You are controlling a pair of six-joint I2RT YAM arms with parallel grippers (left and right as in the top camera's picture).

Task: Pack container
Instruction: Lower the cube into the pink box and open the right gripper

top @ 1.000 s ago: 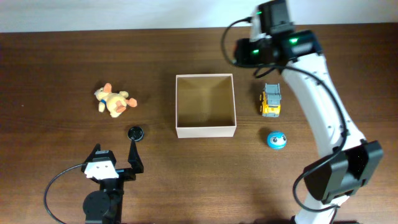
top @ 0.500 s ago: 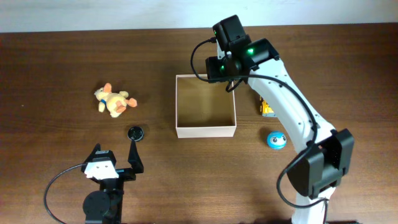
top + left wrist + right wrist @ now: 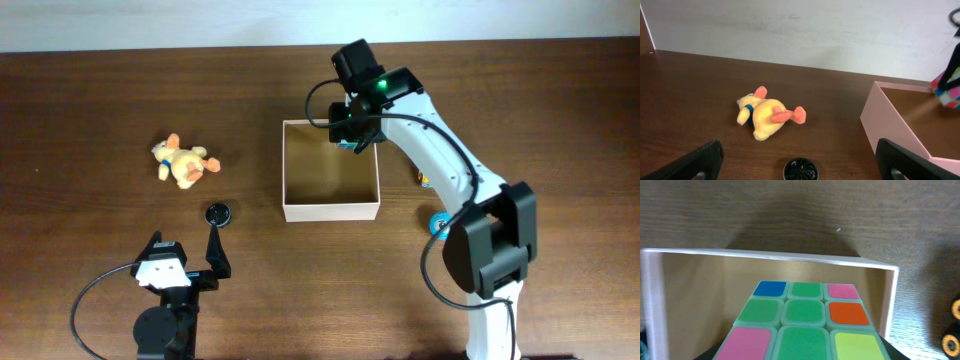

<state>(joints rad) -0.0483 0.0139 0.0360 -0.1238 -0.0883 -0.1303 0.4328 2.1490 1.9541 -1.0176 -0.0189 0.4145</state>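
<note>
The container (image 3: 330,212) is a square shallow box, white outside and tan inside, at the table's middle. It also shows in the left wrist view (image 3: 890,125) and the right wrist view (image 3: 765,255). My right gripper (image 3: 352,135) is shut on a multicoloured puzzle cube (image 3: 805,317) and holds it over the container's far right corner. The cube shows at the right edge of the left wrist view (image 3: 947,90). My left gripper (image 3: 185,250) is open and empty near the front left.
A yellow-orange plush duck (image 3: 182,162) lies left of the container. A small black disc (image 3: 218,213) sits just beyond my left fingers. A yellow toy truck (image 3: 422,180) and a blue ball (image 3: 437,222) lie right of the container, mostly hidden by my right arm.
My right arm has swung left from above the truck to the container's far right corner, carrying the cube. The left arm has not moved.
</note>
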